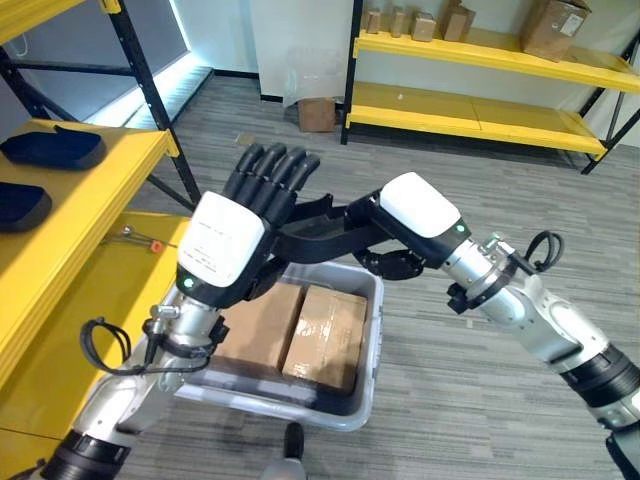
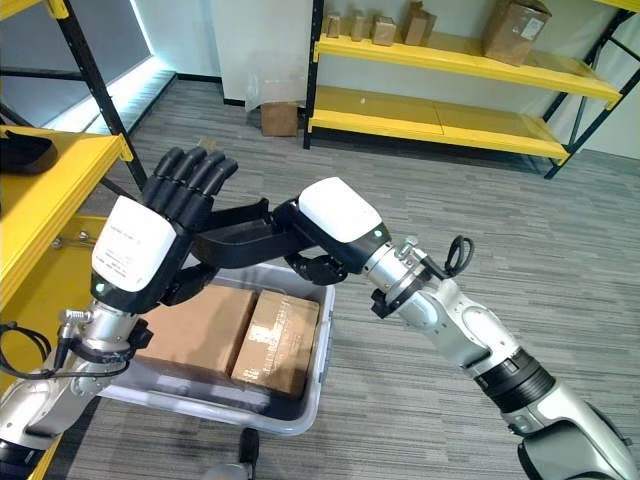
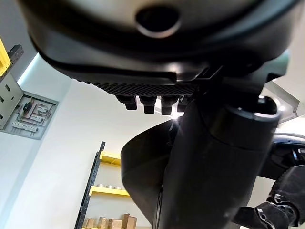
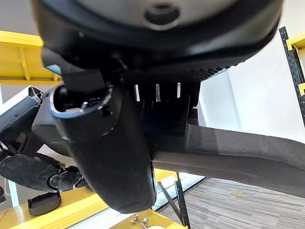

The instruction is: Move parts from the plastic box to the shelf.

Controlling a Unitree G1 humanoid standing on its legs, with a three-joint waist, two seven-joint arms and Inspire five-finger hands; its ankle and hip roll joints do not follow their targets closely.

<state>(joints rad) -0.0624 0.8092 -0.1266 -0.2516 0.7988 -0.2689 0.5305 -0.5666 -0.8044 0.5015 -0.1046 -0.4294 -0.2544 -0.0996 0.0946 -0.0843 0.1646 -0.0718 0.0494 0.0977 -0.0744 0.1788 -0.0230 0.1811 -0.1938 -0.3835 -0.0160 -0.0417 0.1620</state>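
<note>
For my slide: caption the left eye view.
The right hand holds a black curved part above the grey plastic box.

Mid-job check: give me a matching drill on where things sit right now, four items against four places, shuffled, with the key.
Things:
1. black part
2. two cardboard boxes
3. dark pads
4. small cartons

Places:
A. on the near yellow shelf, at the robot's left
B. inside the plastic box
C. in the air between the left hand and right hand
D. on the far shelf across the room

Pairs: 1-C, 2-B, 3-A, 4-D
</note>
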